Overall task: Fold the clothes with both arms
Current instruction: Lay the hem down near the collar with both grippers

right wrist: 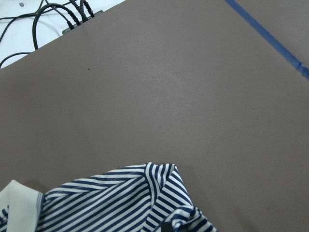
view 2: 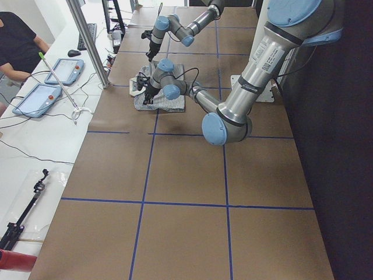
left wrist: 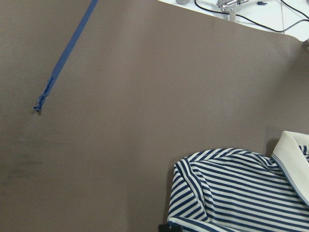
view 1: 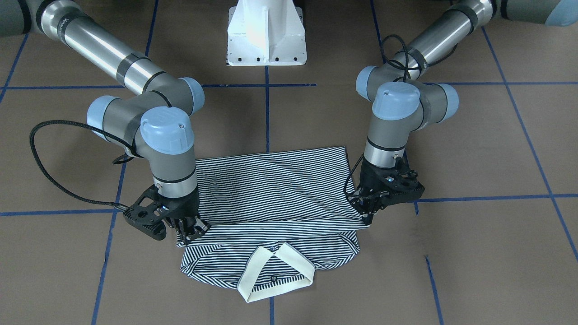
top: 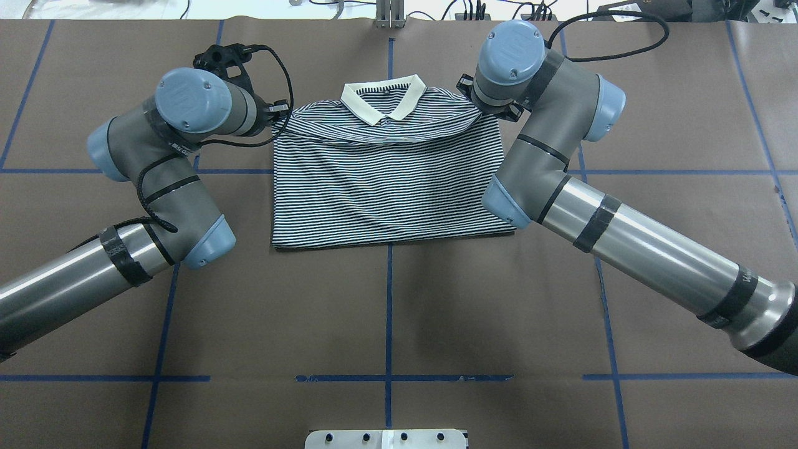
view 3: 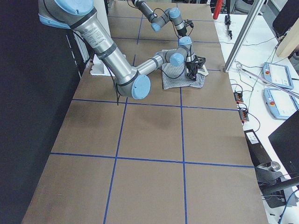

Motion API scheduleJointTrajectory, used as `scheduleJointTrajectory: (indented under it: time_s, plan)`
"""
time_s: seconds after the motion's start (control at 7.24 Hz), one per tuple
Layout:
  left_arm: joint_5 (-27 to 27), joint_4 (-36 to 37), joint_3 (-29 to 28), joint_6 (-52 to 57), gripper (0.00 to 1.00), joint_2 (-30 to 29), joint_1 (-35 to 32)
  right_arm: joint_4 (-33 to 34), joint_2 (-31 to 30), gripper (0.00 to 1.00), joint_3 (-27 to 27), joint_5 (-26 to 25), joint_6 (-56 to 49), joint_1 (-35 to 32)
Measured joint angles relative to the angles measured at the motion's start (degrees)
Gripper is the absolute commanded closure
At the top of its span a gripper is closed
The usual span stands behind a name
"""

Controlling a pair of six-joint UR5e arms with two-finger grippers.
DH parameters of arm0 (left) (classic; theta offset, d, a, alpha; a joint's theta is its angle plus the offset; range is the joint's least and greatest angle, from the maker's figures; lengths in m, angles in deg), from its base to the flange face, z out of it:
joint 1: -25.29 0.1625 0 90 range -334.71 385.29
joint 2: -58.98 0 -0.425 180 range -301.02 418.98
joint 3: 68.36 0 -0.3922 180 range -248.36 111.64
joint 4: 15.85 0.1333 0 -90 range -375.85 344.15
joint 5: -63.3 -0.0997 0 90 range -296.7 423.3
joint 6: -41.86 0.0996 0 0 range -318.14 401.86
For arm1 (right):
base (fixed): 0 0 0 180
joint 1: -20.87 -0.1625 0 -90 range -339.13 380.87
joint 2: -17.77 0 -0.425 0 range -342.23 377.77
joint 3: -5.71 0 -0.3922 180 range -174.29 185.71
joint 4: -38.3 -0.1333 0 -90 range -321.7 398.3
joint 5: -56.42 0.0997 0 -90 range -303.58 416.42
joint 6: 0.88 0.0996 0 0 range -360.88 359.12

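We are seeing the polo shirt (top: 386, 193) lying spread on the brown bench (top: 499, 299), toward 12 o'clock from the bench's middle in the overhead view. Its cream collar (top: 358, 106) is sitting at the shirt's 12 o'clock end, and a straight edge is running along its 6 o'clock side. The left arm (top: 156, 187) is reaching in from 8 o'clock. The left gripper (view 1: 368, 216) is pointing down at the shirt's 10 o'clock shoulder corner, its fingers pressed together on the striped cloth, which is rising to a small peak there. The right arm (top: 542, 168) is coming in from 4 o'clock. The right gripper (view 1: 192, 231) is standing over the 2 o'clock shoulder corner, its fingers likewise clamped on the fabric. A crease is running across the shirt between the two grippers, just below the collar. Each wrist view is showing a bunched striped shoulder at its lower edge.
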Motion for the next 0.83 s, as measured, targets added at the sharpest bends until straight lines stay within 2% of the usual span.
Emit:
scheduleJointTrajectory:
  time_s: [0.28, 0.83]
  plan:
    - [-2.01, -3.19, -3.90, 1.30, 1.00, -0.90, -0.07, -1.33, 1.78, 1.00, -4.35, 0.14, -1.00, -0.53]
    - [-2.51, -5.83, -6.99, 1.90, 1.00, -2.97, -0.70, -1.51, 2.08, 1.00, -5.67, 0.16, -2.22, -0.99]
